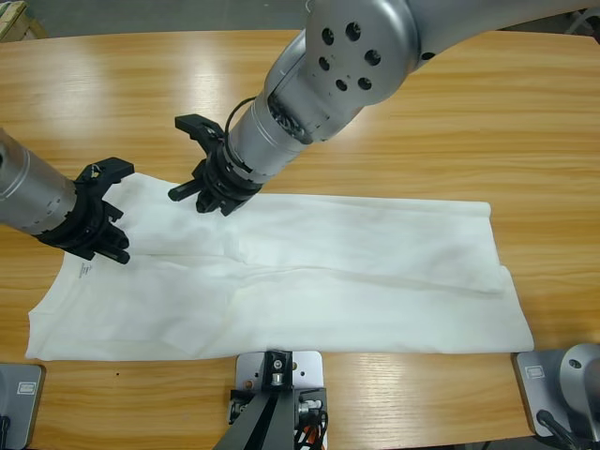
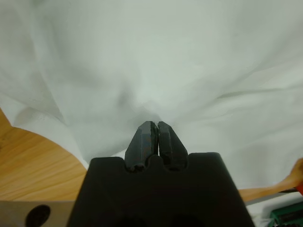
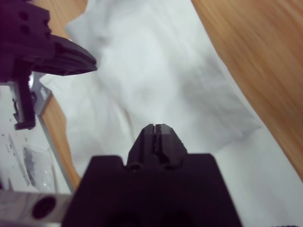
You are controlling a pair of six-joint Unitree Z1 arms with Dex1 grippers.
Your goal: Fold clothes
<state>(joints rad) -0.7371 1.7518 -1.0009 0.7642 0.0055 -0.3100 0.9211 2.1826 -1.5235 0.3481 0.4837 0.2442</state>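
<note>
The left gripper (image 2: 152, 124), reaching in low, is shut above the T-shirt (image 1: 356, 272) lying flat below its tips. The right gripper (image 3: 155, 126) angles down, jaws closed, with shirt spread just ahead.

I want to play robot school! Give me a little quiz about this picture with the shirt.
1. True or false: the T-shirt is rolled into a ball.
2. What colour is the T-shirt? A red, B white, C blue.
3. Fill the gap: in the wrist views, the jaws of the left pincer and the right pincer are both ____.

Key
1. False. It lies spread out on the wooden table.
2. B.
3. Shut. The fabric lies flat below the left pincer's tips, so it isn't pinching the T-shirt.
</note>
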